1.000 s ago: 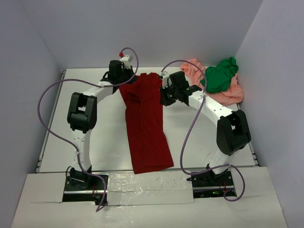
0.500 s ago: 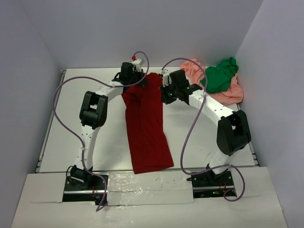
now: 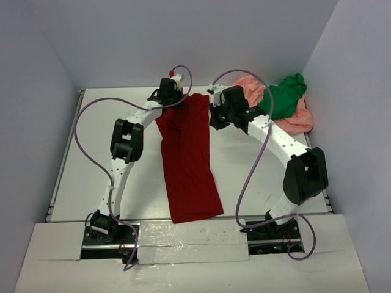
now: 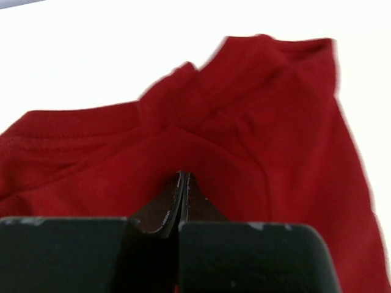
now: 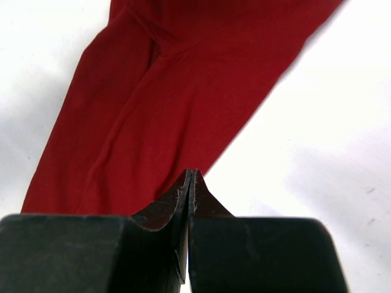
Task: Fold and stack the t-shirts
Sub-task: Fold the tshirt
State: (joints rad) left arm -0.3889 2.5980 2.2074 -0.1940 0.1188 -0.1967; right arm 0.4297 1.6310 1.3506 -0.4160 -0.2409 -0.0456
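Left white arm, right white arm extended forward, elbows outward; left black two-finger tool closed; right black two-finger tool closed.

The place is a robotics lab test cell. A flat white table is boxed in on three sides by plain pale lavender walls. Two white-and-black jointed robot arms, left and right, are bolted at its near edge, trailing loose purple cables, beside a taped-down white sheet.
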